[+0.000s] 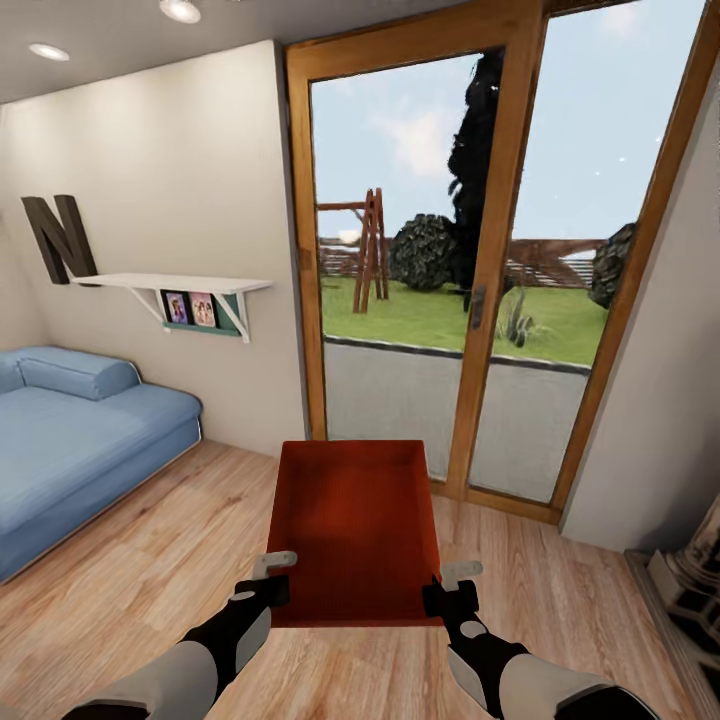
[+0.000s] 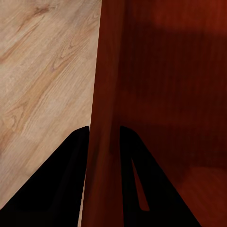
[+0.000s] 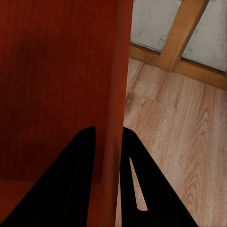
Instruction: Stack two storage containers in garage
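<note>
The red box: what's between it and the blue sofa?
Only bare wood-plank floor, seen in the head view. The storage container is carried by both grippers, left and right, with the sofa off to the left.

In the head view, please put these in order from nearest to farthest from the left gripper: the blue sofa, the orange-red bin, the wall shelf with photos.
1. The orange-red bin: the left gripper is clamped on its left wall.
2. The blue sofa: on the wood floor, off to the left.
3. The wall shelf: high on the left wall, beyond the sofa.
</note>
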Robot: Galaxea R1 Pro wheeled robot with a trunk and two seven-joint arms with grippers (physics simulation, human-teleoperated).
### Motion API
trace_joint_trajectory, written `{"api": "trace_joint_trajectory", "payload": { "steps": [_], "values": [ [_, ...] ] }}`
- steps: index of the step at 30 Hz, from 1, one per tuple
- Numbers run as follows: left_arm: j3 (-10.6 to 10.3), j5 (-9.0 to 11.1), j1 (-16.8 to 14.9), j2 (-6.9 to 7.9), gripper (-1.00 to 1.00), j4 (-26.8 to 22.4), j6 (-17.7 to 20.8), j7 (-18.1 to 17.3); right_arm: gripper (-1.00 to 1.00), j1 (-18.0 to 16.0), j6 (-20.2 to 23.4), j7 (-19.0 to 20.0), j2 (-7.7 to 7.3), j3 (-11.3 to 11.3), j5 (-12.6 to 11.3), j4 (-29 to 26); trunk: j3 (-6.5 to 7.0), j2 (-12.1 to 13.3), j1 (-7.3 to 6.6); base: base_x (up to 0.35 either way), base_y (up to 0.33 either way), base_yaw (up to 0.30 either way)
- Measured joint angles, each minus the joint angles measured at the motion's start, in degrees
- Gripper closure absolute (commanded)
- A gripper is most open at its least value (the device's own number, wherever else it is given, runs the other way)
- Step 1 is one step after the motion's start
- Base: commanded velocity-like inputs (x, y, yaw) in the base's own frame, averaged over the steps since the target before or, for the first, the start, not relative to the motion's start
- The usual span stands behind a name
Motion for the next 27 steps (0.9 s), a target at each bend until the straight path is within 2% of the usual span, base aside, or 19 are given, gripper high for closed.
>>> {"api": "trace_joint_trajectory", "payload": {
  "steps": [27],
  "values": [
    [0.0, 0.0, 0.0, 0.00, 1.00, 0.0, 0.0, 0.0, 1.00, 0.0, 0.0, 0.0, 0.00, 0.1, -0.1, 0.0, 2.43, 0.0, 0.00, 0.000, 0.000, 0.000]
  ]
}}
